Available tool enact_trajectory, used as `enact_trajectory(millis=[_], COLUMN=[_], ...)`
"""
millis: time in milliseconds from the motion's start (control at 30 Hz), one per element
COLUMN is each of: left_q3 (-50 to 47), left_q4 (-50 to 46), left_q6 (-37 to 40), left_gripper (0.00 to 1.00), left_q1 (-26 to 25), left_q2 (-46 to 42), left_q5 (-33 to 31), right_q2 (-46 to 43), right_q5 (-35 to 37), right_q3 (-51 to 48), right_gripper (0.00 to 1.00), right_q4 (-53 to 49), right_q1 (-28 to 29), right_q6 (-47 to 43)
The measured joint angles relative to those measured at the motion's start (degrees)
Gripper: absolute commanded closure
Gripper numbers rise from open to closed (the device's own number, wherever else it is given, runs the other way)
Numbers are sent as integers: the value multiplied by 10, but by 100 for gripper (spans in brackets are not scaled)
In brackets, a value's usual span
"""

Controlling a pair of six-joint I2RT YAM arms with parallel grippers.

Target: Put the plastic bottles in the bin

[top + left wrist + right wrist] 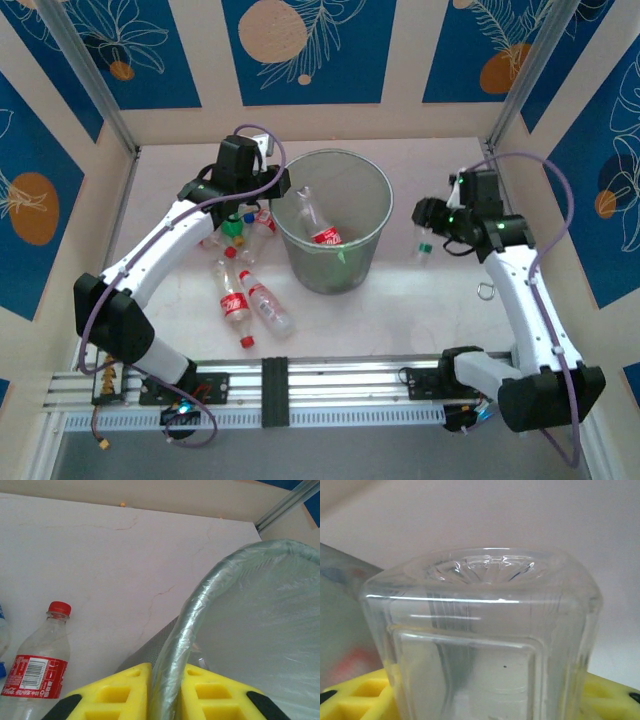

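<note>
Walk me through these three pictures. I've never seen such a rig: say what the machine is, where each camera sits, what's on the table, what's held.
It is a robot: two white arms bolted at the near edge of a table. The wide picture looks down from above; the other two come from a camera on each wrist, looking past that arm's yellow gripper. The left gripper is shut on the rim of the wire bin, which holds a red-labelled bottle. More bottles lie loose on the table left of the bin. The right gripper has a clear bottle between its jaws; whether it grips firmly, I cannot tell.
</note>
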Motion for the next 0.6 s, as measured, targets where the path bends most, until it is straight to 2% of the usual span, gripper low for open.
enact_trajectory(millis=[200, 367, 600], left_q3=[7, 7, 7], left_q4=[-1, -1, 2], left_q6=[1, 1, -3], left_gripper=[80, 81, 81], left_q1=[-9, -11, -23], left_q2=[4, 4, 5], left_q5=[-2, -4, -15], right_q2=[14, 69, 214], right_q5=[-4, -21, -39], right_q3=[170, 253, 336], right_gripper=[47, 49, 50], right_q4=[6, 40, 43], right_q1=[26, 114, 223], right_q6=[-33, -41, -74])
